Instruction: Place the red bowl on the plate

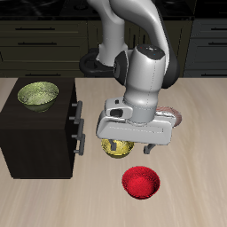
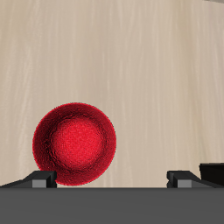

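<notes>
A dark cabinet [image 1: 40, 133] is seen at one end of a pale wooden table [image 1: 204, 142], with handles on the face turned toward the middle of the table. A yellow-green bowl [image 1: 38, 93] is set upright on the cabinet's top. Beside the cabinet, a yellow patterned bowl [image 1: 119, 146] is seen on the table, partly covered from above by the arm. The gripper [image 1: 133, 148] is held above the table, just over the yellow patterned bowl and short of the red bowl; in the wrist view the two fingertips [image 2: 39, 179] are shown spread wide apart, with nothing between them and nothing held. The red bowl [image 1: 141, 183] is found upright on the bare table, nearer the table's front edge than everything else, apart from the yellow patterned bowl and well apart from the plate; in the wrist view it [image 2: 75, 145] is shown open side up, close beside one fingertip, and it is not touched. The plate [image 1: 174, 114] is seen farther back, mostly hidden behind the gripper's body, only a pinkish-brown edge being visible. Dark cupboards are shown behind the table.
</notes>
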